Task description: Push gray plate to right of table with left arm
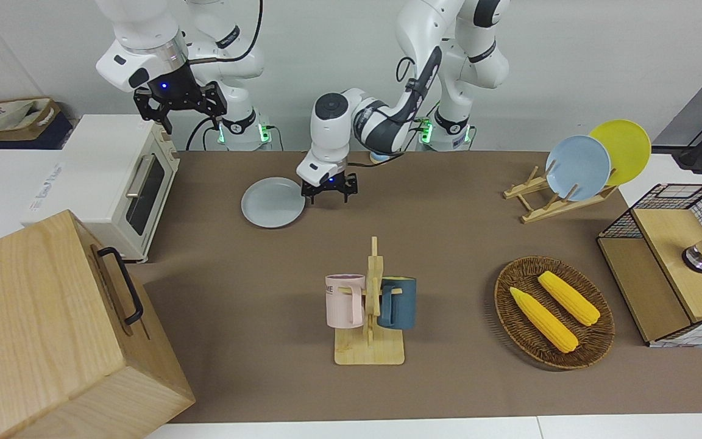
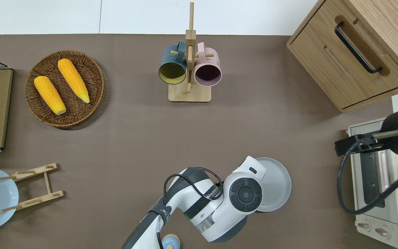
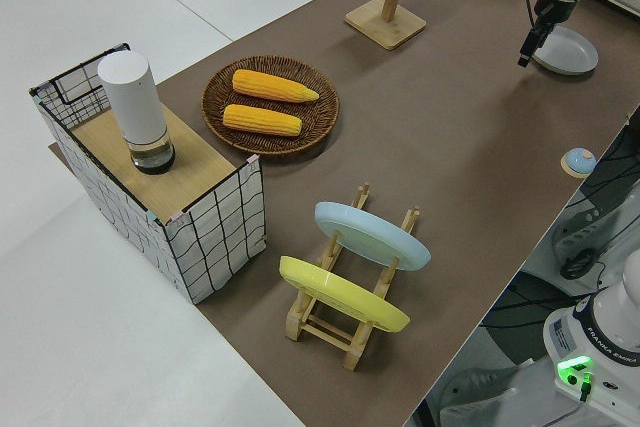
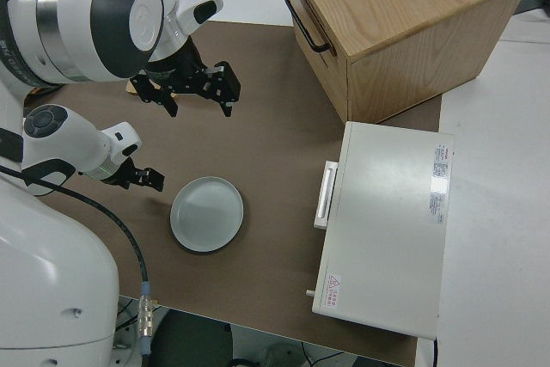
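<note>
Near the robots, toward the right arm's end of the table (image 1: 448, 256), the plate (image 1: 272, 204) lies flat; my left gripper (image 1: 328, 188), fingers spread, sits at its rim, above the table; next I move the gripper up and away

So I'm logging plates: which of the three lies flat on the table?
The gray plate, beside the left gripper. The sky-blue plate and yellow plate stand in the wooden rack.
</note>
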Motion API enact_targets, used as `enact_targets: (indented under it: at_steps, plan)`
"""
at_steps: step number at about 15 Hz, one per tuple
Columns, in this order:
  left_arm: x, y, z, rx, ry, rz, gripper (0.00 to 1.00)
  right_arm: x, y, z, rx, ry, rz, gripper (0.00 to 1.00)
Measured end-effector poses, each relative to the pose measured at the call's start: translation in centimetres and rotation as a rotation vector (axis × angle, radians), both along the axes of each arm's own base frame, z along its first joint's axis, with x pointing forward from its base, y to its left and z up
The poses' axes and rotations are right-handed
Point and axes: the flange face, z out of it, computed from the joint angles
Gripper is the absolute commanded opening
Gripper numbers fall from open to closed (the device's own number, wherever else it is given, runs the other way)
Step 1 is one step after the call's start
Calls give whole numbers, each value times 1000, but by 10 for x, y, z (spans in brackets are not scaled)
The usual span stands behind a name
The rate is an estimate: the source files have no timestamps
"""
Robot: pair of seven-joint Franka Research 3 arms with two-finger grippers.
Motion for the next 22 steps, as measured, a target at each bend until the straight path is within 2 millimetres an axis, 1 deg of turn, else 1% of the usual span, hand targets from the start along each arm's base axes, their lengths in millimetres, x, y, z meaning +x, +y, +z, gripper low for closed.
enact_targets:
  at_steps: [4, 6, 8, 11, 12, 18, 22]
  plan:
    - [20, 39, 28, 14, 32, -41, 998, 0, 0, 0, 0, 0, 0, 983]
    - [29, 62, 44, 22, 53, -62, 998, 0, 0, 0, 0, 0, 0, 983]
    - [38, 91, 63, 24, 83, -86, 998, 0, 0, 0, 0, 0, 0, 983]
    - [49, 143, 96, 31, 122, -123, 998, 0, 0, 0, 0, 0, 0, 983]
    - [54, 168, 111, 31, 132, -136, 998, 0, 0, 0, 0, 0, 0, 983]
    - [62, 265, 159, 21, 164, -186, 998, 0, 0, 0, 0, 0, 0, 983]
    - [61, 340, 188, -2, 168, -217, 998, 0, 0, 0, 0, 0, 0, 983]
